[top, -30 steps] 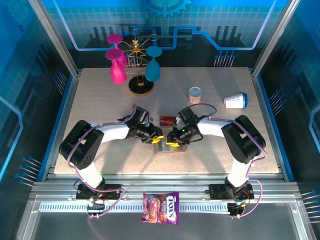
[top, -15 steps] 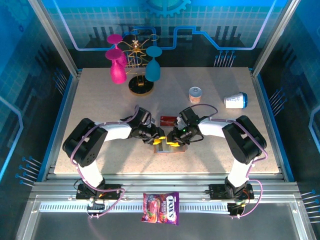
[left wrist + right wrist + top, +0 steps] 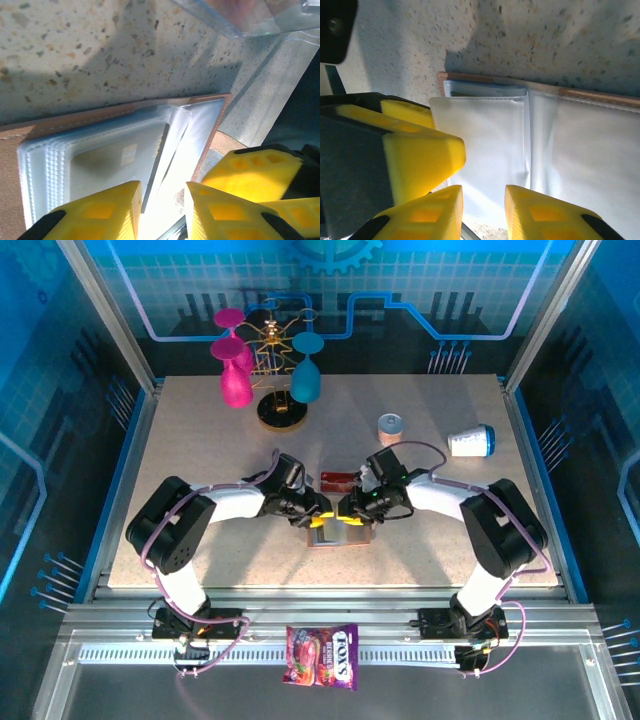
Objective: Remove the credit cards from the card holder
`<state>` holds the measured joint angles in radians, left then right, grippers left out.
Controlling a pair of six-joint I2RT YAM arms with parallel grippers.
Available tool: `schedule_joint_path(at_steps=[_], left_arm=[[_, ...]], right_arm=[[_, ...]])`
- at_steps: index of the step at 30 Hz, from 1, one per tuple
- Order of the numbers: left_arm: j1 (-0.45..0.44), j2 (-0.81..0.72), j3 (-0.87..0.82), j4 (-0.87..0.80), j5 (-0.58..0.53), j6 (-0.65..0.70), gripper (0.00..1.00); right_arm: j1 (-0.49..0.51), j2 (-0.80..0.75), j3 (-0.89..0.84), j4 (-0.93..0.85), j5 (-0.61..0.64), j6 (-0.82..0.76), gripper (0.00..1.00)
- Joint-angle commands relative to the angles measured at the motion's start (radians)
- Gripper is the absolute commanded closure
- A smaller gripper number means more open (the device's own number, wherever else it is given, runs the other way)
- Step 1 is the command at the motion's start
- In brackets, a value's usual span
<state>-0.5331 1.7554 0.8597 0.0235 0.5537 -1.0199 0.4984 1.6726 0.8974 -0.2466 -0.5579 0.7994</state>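
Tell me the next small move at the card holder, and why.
Probably nudge the left end effector forward and close on the near edge of the card in the clear sleeve. Its jaws stand slightly apart right at that sleeve, the card holder lies open, and the right end effector sits over its other side, seemingly placed to steady it.

- Speckled beige table (image 3: pixel 190 450) spreads out under the jaws on every side.
- Far beyond the jaws and off to the left, there's a gold rack (image 3: pixel 277 410) on a dark round base.
- Two pink glasses (image 3: pixel 236 380) hang on it upside down, and a teal glass (image 3: pixel 306 380) beside them.
- Beyond the jaws to the right, a small can (image 3: pixel 391 428) stands upright.
- Further right, a white cup (image 3: pixel 470 442) lies on its side.
- On the near side of the jaws, off the table, lies a purple-red candy bag (image 3: pixel 322 655).
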Motion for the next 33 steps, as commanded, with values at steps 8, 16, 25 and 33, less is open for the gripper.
schedule_joint_path(at_steps=[8,16,25,33], left_arm=[[-0.021,0.028,0.105,-0.035,0.034,-0.001,0.62],[-0.052,0.081,0.166,-0.027,0.04,-0.019,0.56],[-0.082,0.137,0.219,-0.008,0.044,-0.042,0.51],[-0.086,0.148,0.217,-0.004,0.04,-0.056,0.46]], right_arm=[[-0.079,-0.103,0.057,-0.281,0.156,-0.175,0.69],[-0.103,-0.129,0.112,-0.418,0.296,-0.275,0.68],[-0.121,-0.104,0.116,-0.418,0.299,-0.311,0.68],[-0.123,-0.071,0.085,-0.376,0.256,-0.307,0.69]])
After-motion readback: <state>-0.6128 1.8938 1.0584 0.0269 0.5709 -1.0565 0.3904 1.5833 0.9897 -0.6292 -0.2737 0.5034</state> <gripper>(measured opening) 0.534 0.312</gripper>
